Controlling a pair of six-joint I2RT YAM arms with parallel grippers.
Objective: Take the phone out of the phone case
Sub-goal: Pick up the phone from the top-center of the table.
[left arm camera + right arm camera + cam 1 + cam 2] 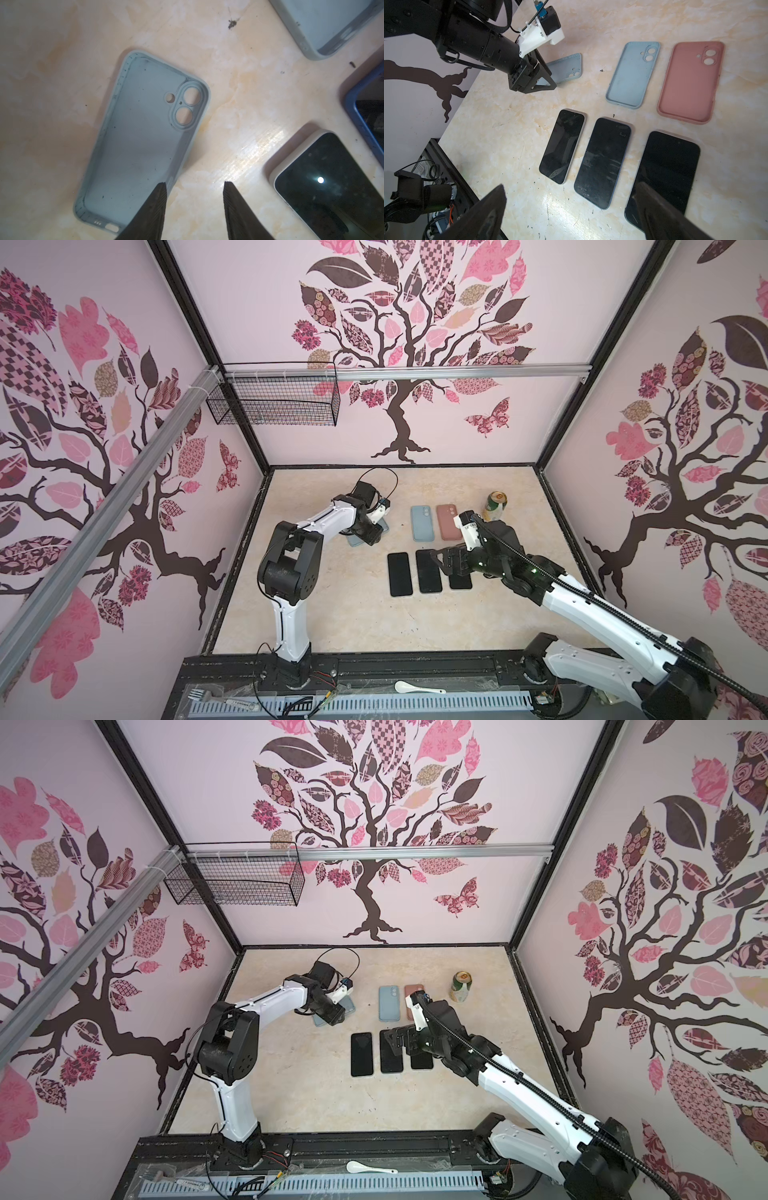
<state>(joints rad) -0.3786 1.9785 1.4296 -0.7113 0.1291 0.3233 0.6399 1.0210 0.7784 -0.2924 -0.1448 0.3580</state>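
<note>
Tree-patterned pink walls [257,323] enclose a beige marbled tabletop [340,614].

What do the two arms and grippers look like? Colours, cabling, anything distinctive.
The left arm and right arm both have white link shells and black joint housings. A ribbed black cable conduit runs along the right arm. A thin black cable loop and a white camera bracket sit at the left wrist. The left gripper and right gripper have black, tapered, ridged fingers.

bright, even light; glossy glare
</note>
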